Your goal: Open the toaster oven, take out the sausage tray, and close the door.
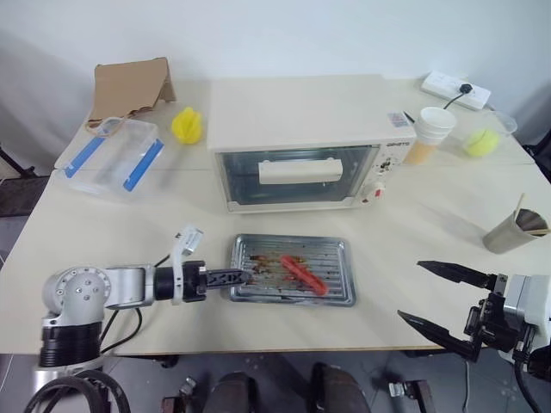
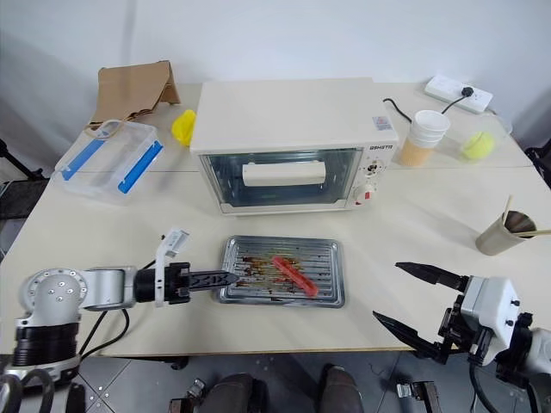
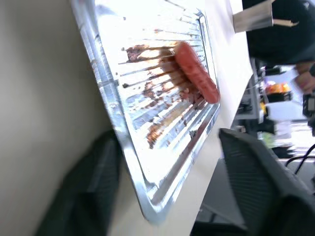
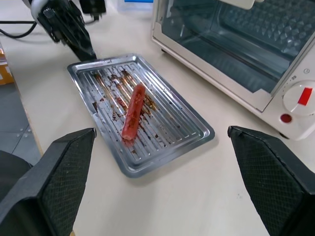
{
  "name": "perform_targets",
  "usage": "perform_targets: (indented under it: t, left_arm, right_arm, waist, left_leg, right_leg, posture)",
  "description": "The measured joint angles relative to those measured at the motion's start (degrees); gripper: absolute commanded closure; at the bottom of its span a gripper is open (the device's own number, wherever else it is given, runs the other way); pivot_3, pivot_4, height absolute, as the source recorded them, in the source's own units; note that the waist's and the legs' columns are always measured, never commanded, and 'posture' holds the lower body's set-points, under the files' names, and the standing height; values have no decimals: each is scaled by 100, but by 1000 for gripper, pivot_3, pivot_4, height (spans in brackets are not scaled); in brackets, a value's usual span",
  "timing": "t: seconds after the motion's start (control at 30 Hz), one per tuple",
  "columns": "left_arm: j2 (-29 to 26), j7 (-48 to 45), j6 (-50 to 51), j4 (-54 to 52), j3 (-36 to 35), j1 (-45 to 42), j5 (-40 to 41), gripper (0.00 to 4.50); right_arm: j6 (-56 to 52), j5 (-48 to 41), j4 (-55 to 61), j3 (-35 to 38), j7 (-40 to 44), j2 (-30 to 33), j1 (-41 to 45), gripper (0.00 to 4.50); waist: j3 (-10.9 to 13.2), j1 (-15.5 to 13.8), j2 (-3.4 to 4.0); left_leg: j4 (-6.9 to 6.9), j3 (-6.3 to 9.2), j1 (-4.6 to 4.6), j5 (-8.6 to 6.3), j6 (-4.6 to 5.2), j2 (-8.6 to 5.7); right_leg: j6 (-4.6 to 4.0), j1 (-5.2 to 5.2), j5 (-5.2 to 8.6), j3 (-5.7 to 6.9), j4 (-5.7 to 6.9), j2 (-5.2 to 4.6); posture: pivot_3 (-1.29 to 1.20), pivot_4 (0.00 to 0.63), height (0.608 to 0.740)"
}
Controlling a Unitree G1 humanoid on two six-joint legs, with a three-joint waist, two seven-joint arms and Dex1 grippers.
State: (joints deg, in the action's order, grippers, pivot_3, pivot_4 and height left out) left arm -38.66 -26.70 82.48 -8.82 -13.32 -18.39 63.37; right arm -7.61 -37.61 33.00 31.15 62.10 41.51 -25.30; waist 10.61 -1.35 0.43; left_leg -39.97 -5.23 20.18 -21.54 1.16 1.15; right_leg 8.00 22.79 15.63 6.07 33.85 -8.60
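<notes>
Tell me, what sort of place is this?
Probably a lab set up as a mock kitchen: a toaster oven and sausage tray on a plain table, beside paper cups and a power strip.

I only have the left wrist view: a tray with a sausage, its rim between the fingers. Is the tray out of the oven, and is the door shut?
Observer: It is out. The tray lies flat on the table, just in front of the oven.
Operator: And the door?
Observer: The door is shut, with its handle up at the top.
Operator: Where is the right gripper?
Observer: The right gripper hangs open over the table's near right edge, well apart from the tray.
</notes>
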Motion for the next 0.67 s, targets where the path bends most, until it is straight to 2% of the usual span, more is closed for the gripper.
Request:
perform_targets:
  t: [0.07, 0.17, 0.23, 0.33, 0.43, 0.57, 0.67]
  left_arm:
    - [-484, -653, -662, -69, 115, 237, -393, 37]
    - [-1457, -2423, -2716, 38, 287, 899, -1525, 37]
    - [-1598, -3143, -3690, 188, 259, 1077, -1938, 37]
    - [-1447, -3908, -5326, 463, 109, 1447, -2532, 37]
    - [-1281, -4299, -7155, 975, -289, 1837, -3183, 37]
    - [-1169, -4548, -8265, 1249, -681, 2036, -3457, 37]
    - [-1011, -4518, -8419, 1255, -907, 2250, -3440, 37]
  right_arm:
    - [19, 36, -53, -54, 48, 3, 20, 0]
    - [112, 111, -244, -137, 153, 7, 99, 0]
    - [148, 130, -345, -168, 211, 11, 178, 0]
    - [131, 99, -439, -211, 301, 46, 345, 0]
    - [9, -16, -580, -315, 502, 192, 468, 0]
    - [14, -13, -815, -442, 664, 216, 736, 0]
    - [93, 12, -975, -574, 773, 221, 968, 0]
  waist:
    - [0, 7, 0]
    - [1, 16, -2]
    - [0, 5, 1]
    - [1, -7, 2]
    - [5, 2, -8]
    - [5, 5, -8]
    - [5, 4, -9]
  left_leg:
    - [1, -9, 1, -2, -4, 4]
    - [8, -34, 14, -6, -11, 10]
    - [11, -46, 23, -7, -11, 14]
    - [14, -46, 26, -8, -10, 23]
    - [15, -55, 27, -14, -9, 39]
    - [8, -75, 24, -22, 5, 44]
    - [1, -80, 23, -31, 14, 53]
  right_leg:
    - [-5, 8, 3, 0, 0, 2]
    - [-18, 51, 10, 0, 3, 2]
    - [-22, 67, 12, 0, 7, 2]
    - [-22, 72, 12, 5, 8, 3]
    - [-22, 75, 11, 22, 12, 9]
    - [-17, 75, 9, 25, 13, 5]
    - [-13, 74, 6, 25, 15, 4]
  posture:
    - [0, 150, 740]
    - [0, 150, 740]
    - [0, 150, 740]
    - [0, 150, 740]
    - [0, 150, 740]
    - [0, 150, 740]
    - [0, 150, 740]
